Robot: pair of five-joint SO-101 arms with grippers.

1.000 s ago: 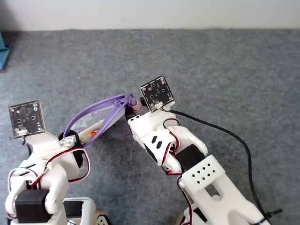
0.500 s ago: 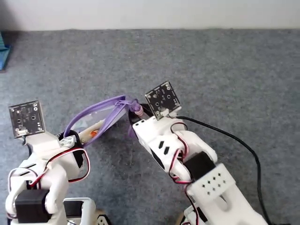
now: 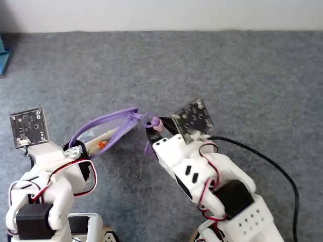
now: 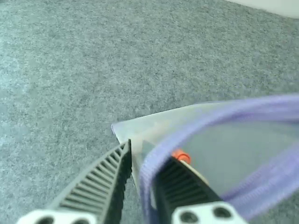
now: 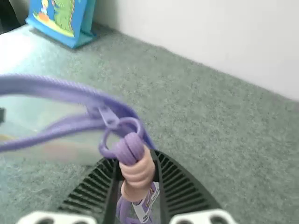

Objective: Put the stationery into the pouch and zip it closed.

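- Pouch (image 3: 103, 132) in the high view: clear body with purple zip bands, stretched between the two arms over the grey worktop (image 3: 242, 75); the bands bow apart along most of their length and meet at the end nearer the right hand (image 3: 153, 132); the opposite end runs under the wrist of the left arm; an orange-tipped stationery piece (image 3: 101, 144) lies inside, towards the left arm; a pink and purple zip pull (image 3: 154, 123) sits at the tip of the right hand; a black cable (image 3: 262, 159) trails over the worktop beside the right arm.
- Left wrist view: left hand (image 4: 140, 156) clamped on a corner of the pouch (image 4: 219, 154); one black ribbed finger (image 4: 100, 179) lies against the outside of the clear wall, the other across from it, with wall and purple zip band (image 4: 224, 112) pinched between; the orange tip of the stationery piece (image 4: 181, 157) shows inside the pouch, just beside the second finger; grey worktop (image 4: 70, 70) behind.
- Right wrist view: right hand (image 5: 135, 163) closed on the zip pull (image 5: 136, 172), which stands upright between the two ribbed fingers (image 5: 96, 186); a purple ring (image 5: 117, 135) joins the pull to the slider (image 5: 108, 119) on the zip band; the pouch (image 5: 42, 121) extends away from the slider; a white wall (image 5: 210, 37) rises behind the worktop, with a blue printed object (image 5: 60, 18) at its foot.
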